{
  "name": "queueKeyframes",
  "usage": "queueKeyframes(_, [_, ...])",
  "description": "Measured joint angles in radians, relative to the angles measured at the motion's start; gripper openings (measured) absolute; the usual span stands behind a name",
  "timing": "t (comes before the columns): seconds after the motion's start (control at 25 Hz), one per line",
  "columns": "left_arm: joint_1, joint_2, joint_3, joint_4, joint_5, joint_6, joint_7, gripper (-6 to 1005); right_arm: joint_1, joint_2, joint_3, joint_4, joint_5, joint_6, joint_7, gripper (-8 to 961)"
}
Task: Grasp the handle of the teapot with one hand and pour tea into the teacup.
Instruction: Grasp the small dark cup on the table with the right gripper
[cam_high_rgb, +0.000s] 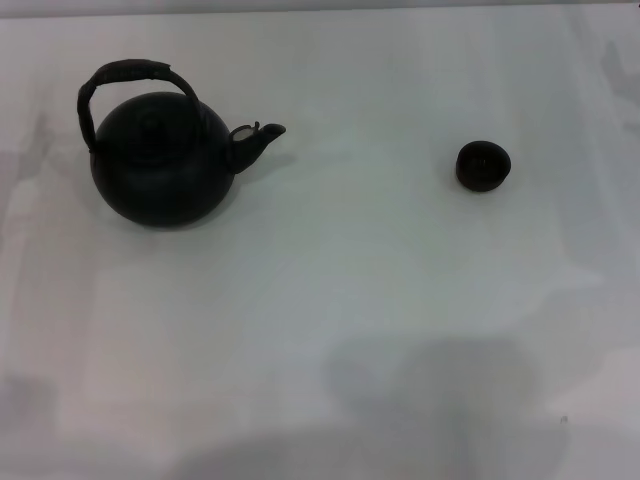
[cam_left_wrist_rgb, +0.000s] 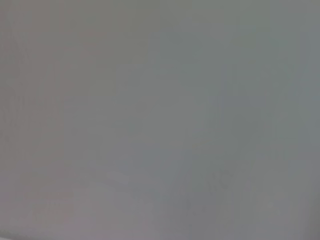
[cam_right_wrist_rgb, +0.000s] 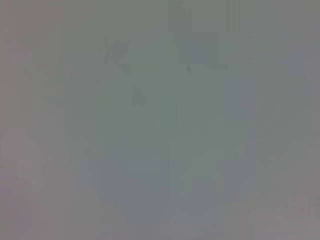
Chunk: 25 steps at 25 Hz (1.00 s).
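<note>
A large round black teapot (cam_high_rgb: 160, 165) stands upright on the white table at the far left in the head view. Its arched handle (cam_high_rgb: 130, 72) rises over the top, the upper part wrapped and brownish. The short spout (cam_high_rgb: 258, 137) points right, toward the teacup (cam_high_rgb: 483, 165), a tiny dark handleless cup standing well apart at the right. Neither gripper shows in any view. Both wrist views hold only a plain grey surface.
The white table (cam_high_rgb: 330, 300) stretches wide between the teapot and the cup and toward the near edge. Soft shadows fall across its near part. The table's back edge runs along the top of the head view.
</note>
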Motion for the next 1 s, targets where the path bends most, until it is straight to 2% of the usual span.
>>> queueKeyframes(0.88, [-0.001,-0.001,0.000,0.000,0.001,0.000,0.012,887,0.000,-0.001,-0.004,0.003,-0.009,0.002,0.033,844])
queueKeyframes(1.0, [-0.001,-0.002,0.000,0.000,0.001,0.000,0.012,887,0.001,-0.004,-0.053,-0.001,-0.021,0.002,0.105,843])
